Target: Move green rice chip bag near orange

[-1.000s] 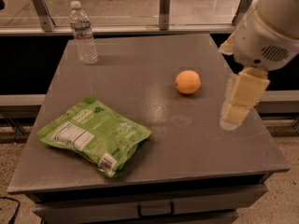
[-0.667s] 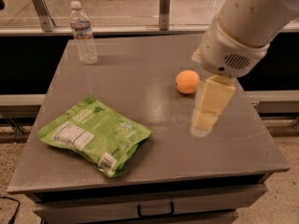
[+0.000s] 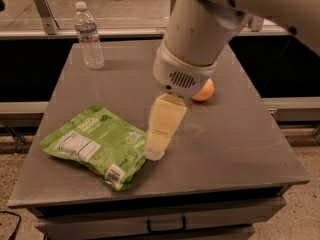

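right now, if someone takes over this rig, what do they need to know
Tool: at the right edge of the green rice chip bag; contact with the bag cannot be told.
Bag: flat on the front left of the table, label side up.
Orange: right of centre, farther back, partly hidden by the arm, well apart from the bag.
Water bottle: upright at the back left, out of the way.
Done: tool brought to the bag.
Left: grasp the bag, carry it to the right and back, set it beside the orange.
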`<state>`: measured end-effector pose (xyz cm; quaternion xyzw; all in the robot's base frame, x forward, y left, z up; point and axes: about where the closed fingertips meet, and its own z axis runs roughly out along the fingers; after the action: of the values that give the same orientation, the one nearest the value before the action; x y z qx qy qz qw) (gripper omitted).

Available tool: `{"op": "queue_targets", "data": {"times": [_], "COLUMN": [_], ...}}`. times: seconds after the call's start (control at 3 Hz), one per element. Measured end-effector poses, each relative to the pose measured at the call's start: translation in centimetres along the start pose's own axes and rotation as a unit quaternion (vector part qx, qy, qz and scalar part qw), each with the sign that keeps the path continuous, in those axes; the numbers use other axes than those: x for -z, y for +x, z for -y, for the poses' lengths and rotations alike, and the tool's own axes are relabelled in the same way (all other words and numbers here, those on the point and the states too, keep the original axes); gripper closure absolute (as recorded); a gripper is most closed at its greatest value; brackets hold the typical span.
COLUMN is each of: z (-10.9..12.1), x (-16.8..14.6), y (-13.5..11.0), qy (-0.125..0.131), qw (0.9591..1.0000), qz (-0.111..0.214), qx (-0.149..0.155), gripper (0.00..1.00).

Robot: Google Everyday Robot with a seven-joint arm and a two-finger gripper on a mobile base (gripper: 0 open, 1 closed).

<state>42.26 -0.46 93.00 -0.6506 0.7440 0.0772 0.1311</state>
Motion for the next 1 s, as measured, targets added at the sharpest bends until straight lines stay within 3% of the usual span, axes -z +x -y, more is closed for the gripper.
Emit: {"op": "queue_targets", "data": {"times": [0.33,1.0], "z": [-0.5,-1.0], "x": [-2.2,-6.1], "y": [-2.4,-3.6], "qy": [-0.006,0.002], "qw": [0.9997,0.9981], "qz": [-0.002,-0.037], "qx": [-0.024,-0.049], "gripper": [0.0,0.0]}}
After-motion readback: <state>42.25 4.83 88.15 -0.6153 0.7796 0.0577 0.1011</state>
